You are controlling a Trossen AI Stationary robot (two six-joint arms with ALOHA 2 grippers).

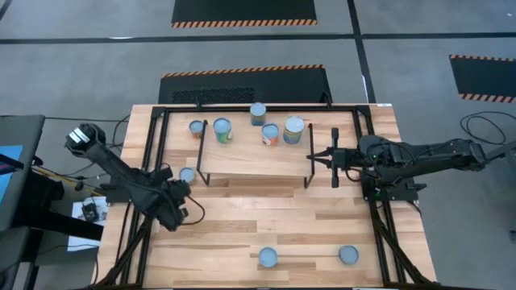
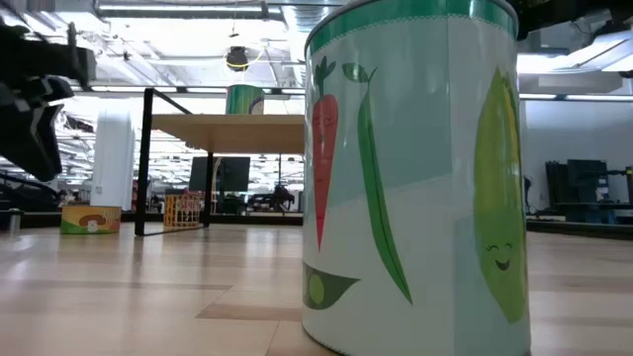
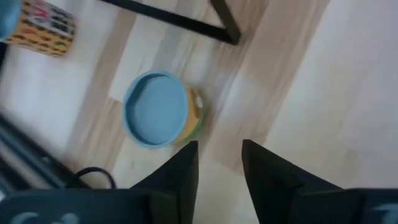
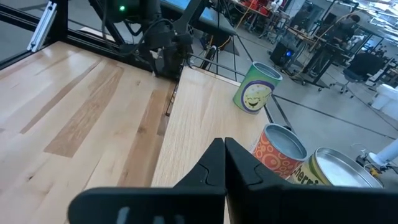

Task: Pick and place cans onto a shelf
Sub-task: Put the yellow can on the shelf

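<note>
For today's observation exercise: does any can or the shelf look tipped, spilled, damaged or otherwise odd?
Nothing stands out. The cans on the shelf stand upright, as do the two cans at the table's near edge and the can by the left gripper. No spill or damage shows.

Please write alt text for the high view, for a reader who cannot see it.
Overhead, three cans stand on a raised wooden shelf on a plank table. The left pincer hovers by a loose can; the right pincer sits at the shelf's right end.
</note>
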